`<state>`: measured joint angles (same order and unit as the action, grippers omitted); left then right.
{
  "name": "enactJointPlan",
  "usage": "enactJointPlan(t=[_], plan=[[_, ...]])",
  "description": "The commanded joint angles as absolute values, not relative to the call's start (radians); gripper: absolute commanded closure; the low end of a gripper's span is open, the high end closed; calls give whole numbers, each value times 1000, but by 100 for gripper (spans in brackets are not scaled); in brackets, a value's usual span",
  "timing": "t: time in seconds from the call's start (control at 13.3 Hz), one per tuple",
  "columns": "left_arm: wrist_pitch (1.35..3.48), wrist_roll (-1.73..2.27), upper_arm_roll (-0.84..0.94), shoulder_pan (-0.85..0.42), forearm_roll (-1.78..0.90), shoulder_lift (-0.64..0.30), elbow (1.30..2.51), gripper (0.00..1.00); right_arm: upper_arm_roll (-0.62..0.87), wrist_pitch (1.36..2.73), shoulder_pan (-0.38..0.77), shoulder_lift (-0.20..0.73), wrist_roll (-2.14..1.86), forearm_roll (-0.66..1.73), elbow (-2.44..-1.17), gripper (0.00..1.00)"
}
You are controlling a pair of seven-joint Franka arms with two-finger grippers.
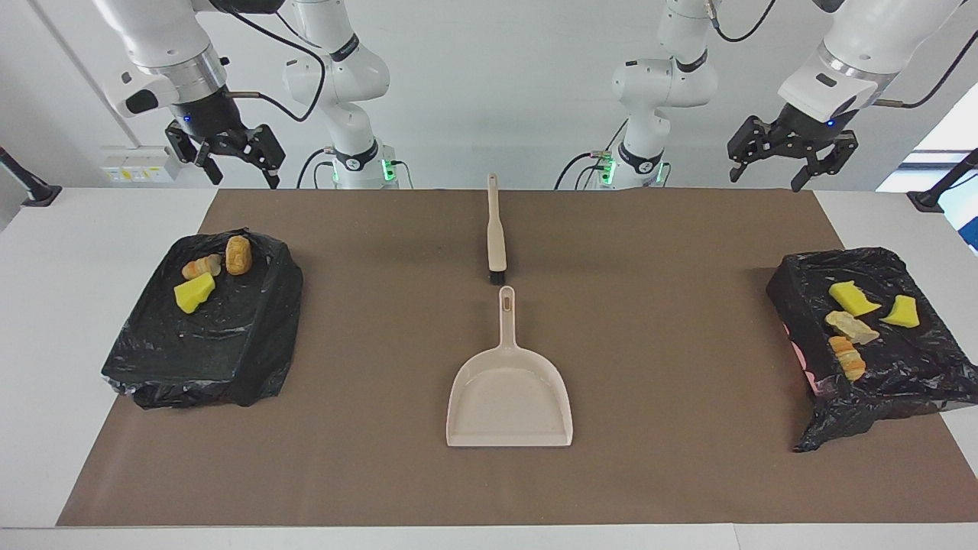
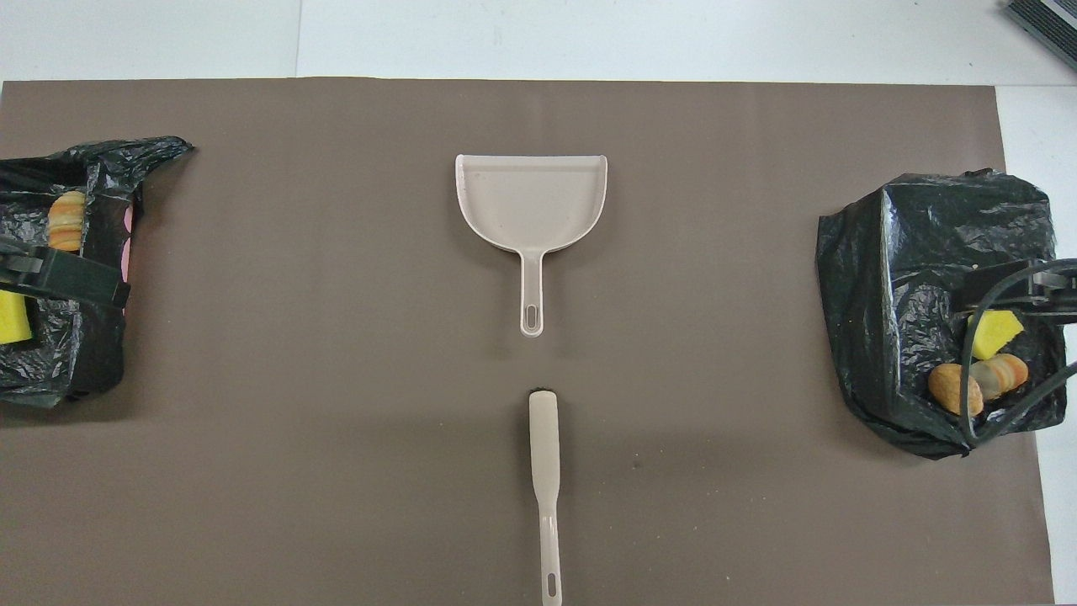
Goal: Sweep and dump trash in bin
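looks finished: trash (image 1: 850, 325) and more trash (image 1: 205, 275) in bins (image 1: 214, 351) at both tabletop ends; dustpan (image 1: 510, 397), brush (image 1: 496, 233) idle mid-mat. left tool (image 1: 791, 149), right tool (image 1: 228, 153) raised, spread, empty.

White jointed arms (image 1: 336, 69), black cables, black pincers, blue lights.

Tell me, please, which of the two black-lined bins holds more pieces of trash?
The bin at the left arm's end holds four pieces; the bin at the right arm's end holds only three.
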<state>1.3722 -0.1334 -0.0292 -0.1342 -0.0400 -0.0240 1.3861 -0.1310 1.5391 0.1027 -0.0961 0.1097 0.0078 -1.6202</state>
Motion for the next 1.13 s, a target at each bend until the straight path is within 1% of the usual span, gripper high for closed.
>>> enactJointPlan(t=[0.0, 1.06], plan=[[1376, -149, -18, -123, -38, 34, 1460, 0, -135, 1549, 103, -104, 100, 15, -1626, 0], [1385, -144, -18, -117, -8, 37, 1468, 0, -135, 1551, 103, -104, 98, 15, -1626, 0]])
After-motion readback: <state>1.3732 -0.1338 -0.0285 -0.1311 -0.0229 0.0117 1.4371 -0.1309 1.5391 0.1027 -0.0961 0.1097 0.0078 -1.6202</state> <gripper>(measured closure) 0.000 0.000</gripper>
